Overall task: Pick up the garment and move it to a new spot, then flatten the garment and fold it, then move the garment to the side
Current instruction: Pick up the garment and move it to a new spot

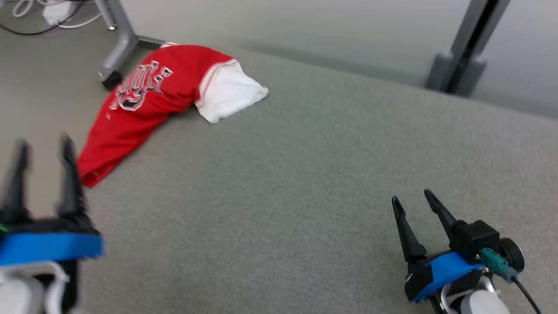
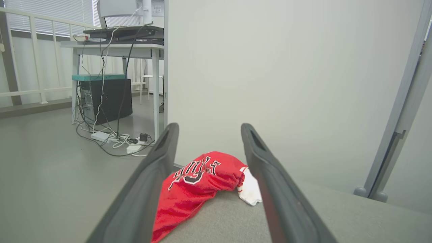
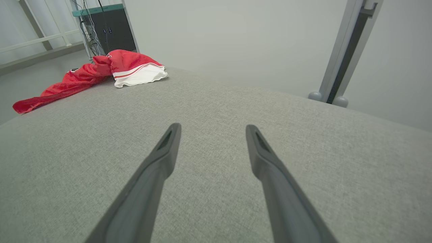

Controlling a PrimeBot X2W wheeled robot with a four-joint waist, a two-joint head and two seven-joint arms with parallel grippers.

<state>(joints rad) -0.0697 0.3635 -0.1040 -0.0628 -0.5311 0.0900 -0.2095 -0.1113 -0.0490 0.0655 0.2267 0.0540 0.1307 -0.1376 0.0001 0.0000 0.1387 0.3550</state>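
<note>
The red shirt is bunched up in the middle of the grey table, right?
Not the middle. The red shirt is bunched up at the far left corner of the grey table, with one end trailing along the left edge. The head view shows it.

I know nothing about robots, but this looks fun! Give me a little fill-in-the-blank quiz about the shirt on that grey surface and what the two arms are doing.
1. The garment is mostly ____, with a white part at one end.
2. It lies on the grey surface, with its red end hanging over the surface's ____.
3. The left end effector and the right end effector both stand ____, holding nothing.
4. The end effector nearer the garment is the ____ one.

Missing words: red; edge; open; left
</note>
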